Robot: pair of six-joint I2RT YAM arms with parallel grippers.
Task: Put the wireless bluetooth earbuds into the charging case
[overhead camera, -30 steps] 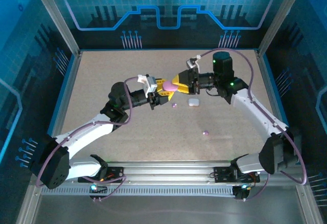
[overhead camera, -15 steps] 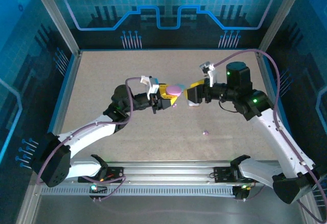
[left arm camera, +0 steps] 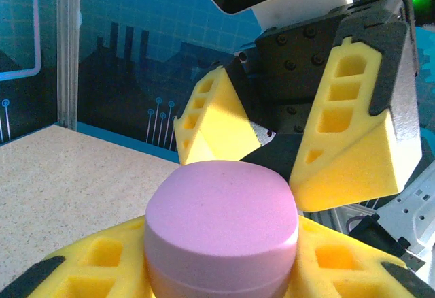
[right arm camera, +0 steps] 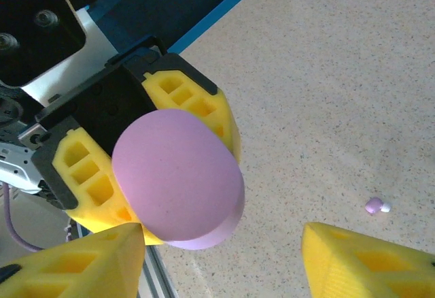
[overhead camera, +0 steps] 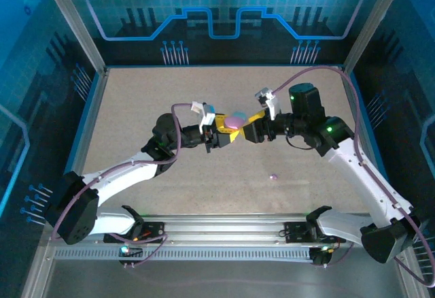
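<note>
- left pincer [overhead camera: 226, 128] is clamped on the purple charging case [overhead camera: 236, 119] and holds it clear of the bench [overhead camera: 136, 107], about mid-bench
- in the left wrist view the case blocks the gap between the left pads, and both pads are cut off by the bottom edge
- a seam line runs low around the case; can't tell whether the lid is fully seated
- right pincer [overhead camera: 253, 125] is spread wide with nothing in it, nose-to-nose with the case; its two yellow fingers flank the far side of the case
- can't tell from any view whether the right fingers touch the case
- one purple earbud [overhead camera: 274, 175] lies on the bench, well apart from both pincers, on the side nearer the arm bases; it's a speck from the top, and the right wrist view shows a pale tip
- vs a second ago: the right pincer was on the case, backed off to the right, and is now close in again
- the left pincer with the case has shifted slightly right
- the spot where the white case lay bare is now under the right pincer
- the earbud hasn't moved
</note>
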